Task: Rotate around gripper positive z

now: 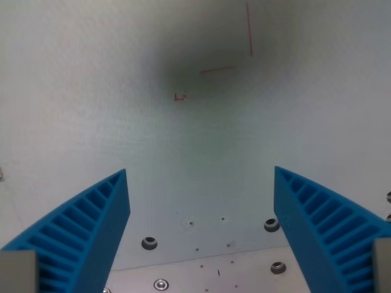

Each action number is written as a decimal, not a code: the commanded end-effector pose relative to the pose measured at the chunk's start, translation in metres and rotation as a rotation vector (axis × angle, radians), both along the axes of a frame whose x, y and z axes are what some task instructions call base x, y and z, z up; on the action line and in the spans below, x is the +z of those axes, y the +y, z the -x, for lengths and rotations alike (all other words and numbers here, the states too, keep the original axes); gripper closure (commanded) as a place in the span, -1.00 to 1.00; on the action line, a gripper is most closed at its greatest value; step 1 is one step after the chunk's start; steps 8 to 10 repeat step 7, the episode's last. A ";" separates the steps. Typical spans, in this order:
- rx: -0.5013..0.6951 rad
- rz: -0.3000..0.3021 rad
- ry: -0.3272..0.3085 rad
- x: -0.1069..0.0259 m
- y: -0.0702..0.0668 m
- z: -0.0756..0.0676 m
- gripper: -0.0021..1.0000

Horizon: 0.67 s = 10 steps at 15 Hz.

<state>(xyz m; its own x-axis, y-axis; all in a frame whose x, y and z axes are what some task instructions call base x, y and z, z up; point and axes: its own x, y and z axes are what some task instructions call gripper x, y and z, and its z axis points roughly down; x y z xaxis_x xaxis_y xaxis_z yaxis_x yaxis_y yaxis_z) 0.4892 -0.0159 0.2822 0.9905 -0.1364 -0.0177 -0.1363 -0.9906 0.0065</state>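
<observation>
My gripper is open above a pale grey-white table surface. Its two blue ribbed fingers rise from the bottom corners of the wrist view, one at the left and one at the right, with a wide gap and nothing between them. Thin red lines and a small red mark are drawn on the surface at the top centre, beside a soft dark shadow.
A metal plate edge with several bolts and small holes runs along the bottom of the view between the fingers. Another bolt sits close to the right finger.
</observation>
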 end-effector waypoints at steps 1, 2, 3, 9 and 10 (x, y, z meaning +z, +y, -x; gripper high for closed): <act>-0.152 0.002 -0.005 0.002 0.000 0.000 -1.00; -0.163 0.003 -0.005 0.002 0.000 0.000 -1.00; -0.175 0.003 -0.005 0.002 0.000 0.000 -1.00; -0.222 0.004 -0.005 0.002 0.000 0.000 -1.00; -0.222 0.004 -0.005 0.002 0.000 0.000 -1.00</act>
